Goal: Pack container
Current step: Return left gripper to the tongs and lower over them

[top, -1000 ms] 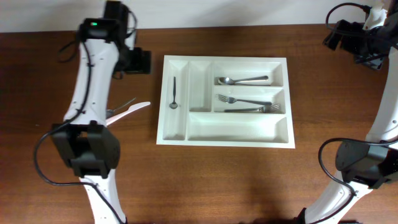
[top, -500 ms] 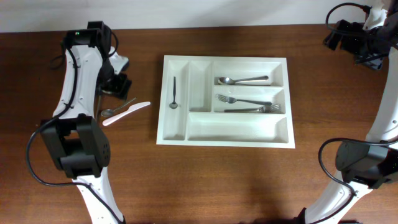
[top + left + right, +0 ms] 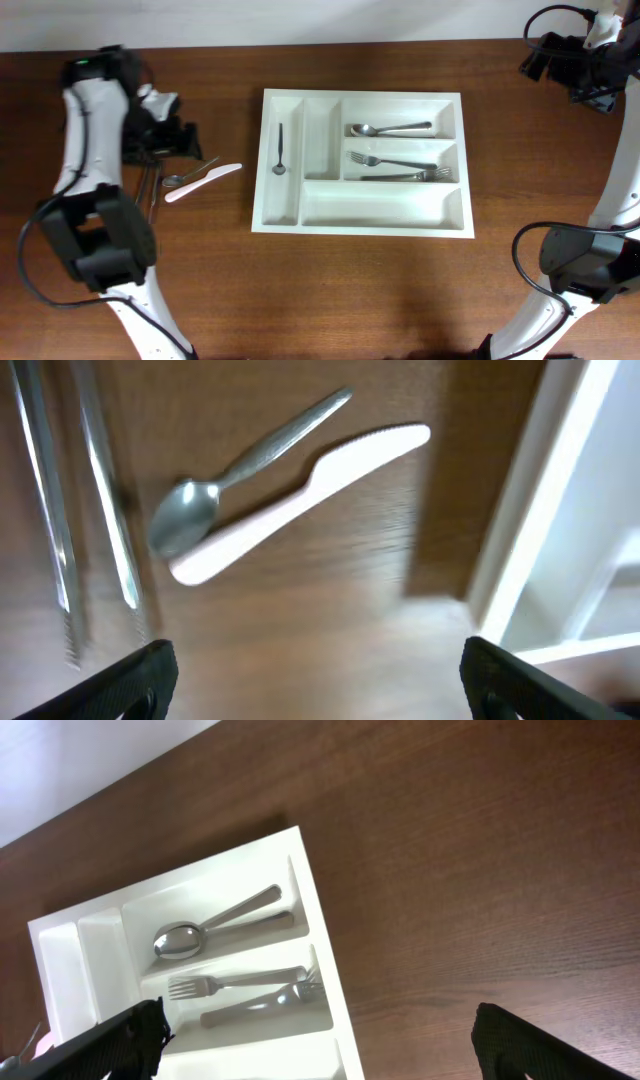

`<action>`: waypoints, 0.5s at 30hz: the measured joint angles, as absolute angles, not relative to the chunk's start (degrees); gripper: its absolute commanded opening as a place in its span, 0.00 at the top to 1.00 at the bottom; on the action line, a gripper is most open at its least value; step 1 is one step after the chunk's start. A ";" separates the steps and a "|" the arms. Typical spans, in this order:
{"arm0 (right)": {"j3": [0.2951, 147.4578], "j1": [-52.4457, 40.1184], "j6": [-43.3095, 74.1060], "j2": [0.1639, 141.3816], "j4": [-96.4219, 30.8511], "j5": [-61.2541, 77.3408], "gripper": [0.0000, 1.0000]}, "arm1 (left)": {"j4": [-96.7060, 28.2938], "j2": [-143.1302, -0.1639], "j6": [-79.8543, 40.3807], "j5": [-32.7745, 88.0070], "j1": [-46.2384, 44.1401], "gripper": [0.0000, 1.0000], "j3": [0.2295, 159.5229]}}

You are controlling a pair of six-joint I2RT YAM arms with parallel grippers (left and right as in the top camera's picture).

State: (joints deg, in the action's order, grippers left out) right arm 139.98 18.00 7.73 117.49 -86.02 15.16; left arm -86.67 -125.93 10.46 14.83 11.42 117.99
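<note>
The container is a white cutlery tray (image 3: 385, 206) in the middle of the table. It holds a small dark spoon (image 3: 280, 150) in a narrow compartment, a metal spoon (image 3: 388, 129) and two forks (image 3: 395, 160) in the long ones. My left gripper (image 3: 178, 142) is open and empty, hovering left of the tray over a loose metal spoon (image 3: 240, 470) and a pale plastic knife (image 3: 300, 500). Its fingers (image 3: 320, 680) show at the view's bottom corners. My right gripper (image 3: 565, 65) is open and empty, high at the far right; its fingers (image 3: 320, 1045) frame the tray's right end (image 3: 325, 970).
Two long thin metal utensils (image 3: 100, 490) lie on the wood left of the spoon and knife; they also show in the overhead view (image 3: 150, 182). The tray's left rim (image 3: 560, 540) is at the right of the left wrist view.
My left arm has swung left, from beside the tray's upper left corner to above the loose utensils. The right arm and the tray's contents have not moved.
</note>
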 measured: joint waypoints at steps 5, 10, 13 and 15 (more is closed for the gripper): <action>139.98 18.00 7.77 117.49 -86.13 15.16 0.01 | -92.23 -125.93 8.58 22.55 18.22 0.08 117.95; 139.98 18.00 7.75 117.49 -86.13 15.16 0.01 | -93.38 -125.93 7.38 25.65 21.21 0.07 117.95; 139.98 18.00 7.75 117.49 -86.13 15.16 0.01 | -93.41 -125.93 6.70 28.45 22.33 0.07 117.86; 139.98 18.00 7.75 117.49 -86.13 15.16 0.01 | -92.68 -125.91 5.91 30.04 23.00 0.07 117.21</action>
